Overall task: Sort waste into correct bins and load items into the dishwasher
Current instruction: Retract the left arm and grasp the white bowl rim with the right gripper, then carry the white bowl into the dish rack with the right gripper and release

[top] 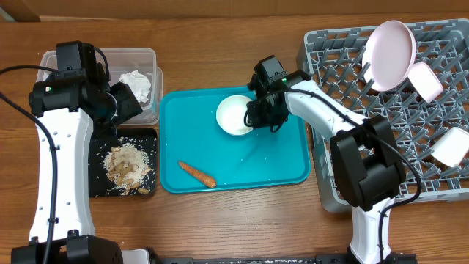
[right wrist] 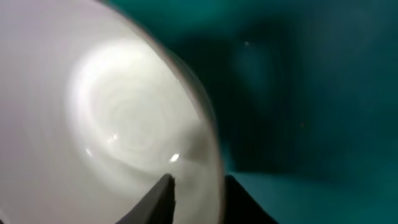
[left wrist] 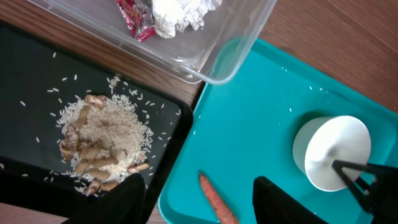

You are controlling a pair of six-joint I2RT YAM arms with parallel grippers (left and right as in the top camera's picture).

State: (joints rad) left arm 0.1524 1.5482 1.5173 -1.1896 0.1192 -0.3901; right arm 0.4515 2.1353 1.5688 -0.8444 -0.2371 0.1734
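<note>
The right gripper [top: 258, 116] has its jaws pinching the rim of the small white round bowl [top: 234, 115], one finger inside and one outside. The bowl sits on the teal plastic serving tray [top: 282, 165] on the wooden desk [top: 220, 44]. The left gripper [left wrist: 198, 183] hangs with jaws spread and empty near the clear plastic tub; the small orange carrot piece [left wrist: 214, 200] lies on the teal tray beside the shallow black rectangular tray [left wrist: 31, 74] holding beige rice scraps [left wrist: 106, 134]. A crumpled white tissue [top: 136, 83] lies in the clear plastic tub [top: 143, 53].
</note>
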